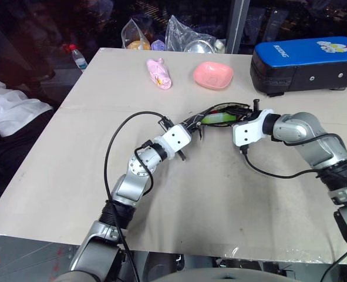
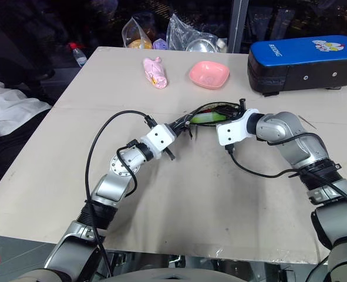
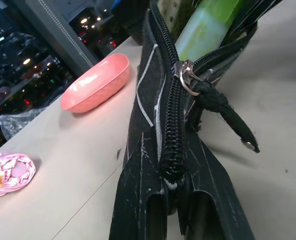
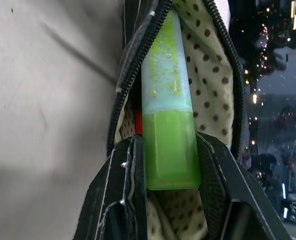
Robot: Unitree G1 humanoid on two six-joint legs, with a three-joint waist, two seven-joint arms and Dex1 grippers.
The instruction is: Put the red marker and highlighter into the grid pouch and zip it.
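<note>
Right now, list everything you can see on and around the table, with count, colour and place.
pouch: one, black with white grid, mid-table, open, end pinched by left claw
highlighter: one, light green, partly inside pouch, gripped by right claw
marker: one, red bit showing inside pouch beside highlighter
dish: one, pink, far side of table
pink packet: one, left of dish
case: one, blue, far right
bags: two, clear, far edge
bottle: one, beyond left corner
left claw: shut on pouch
right claw: shut on highlighter
</note>
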